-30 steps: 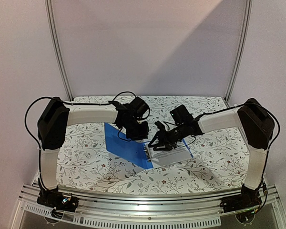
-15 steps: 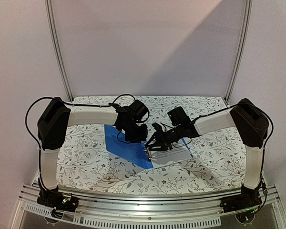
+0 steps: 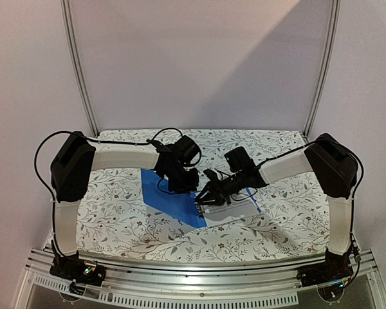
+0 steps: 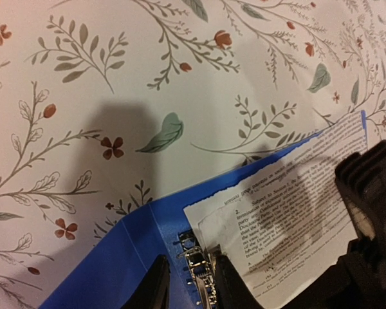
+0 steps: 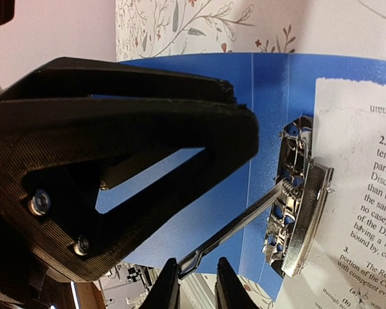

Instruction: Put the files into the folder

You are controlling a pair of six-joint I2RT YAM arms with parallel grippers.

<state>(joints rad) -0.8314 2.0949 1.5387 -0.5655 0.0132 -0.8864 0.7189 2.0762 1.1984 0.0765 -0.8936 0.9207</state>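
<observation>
On the near half of the floral surface (image 3: 116, 222), seen from above, the files (image 3: 235, 211) lie as one white printed sheet on the right leaf of the open blue folder (image 3: 164, 193), whose left leaf is bare. Just beyond, both arms meet over the spine. Against a second ago, the right arm's elbow has swung in toward centre frame. The right gripper (image 5: 194, 283) has slid left to the sheet's inner edge, its jaws drawn in from a wider spread. They now stand narrow, with the tip of the metal lever (image 5: 238, 225) of the ring clip (image 5: 299, 206) between them; whether they pinch it I cannot tell. The left gripper (image 4: 192, 283) has kept its place, jaws partly closed astride the clip, though I cannot tell if they grasp it. Only the right wrist view shows the lever. The left wrist view shows the sheet's corner lying just inside the folder's corner, at right of frame. From above, the clip is still partly visible.
</observation>
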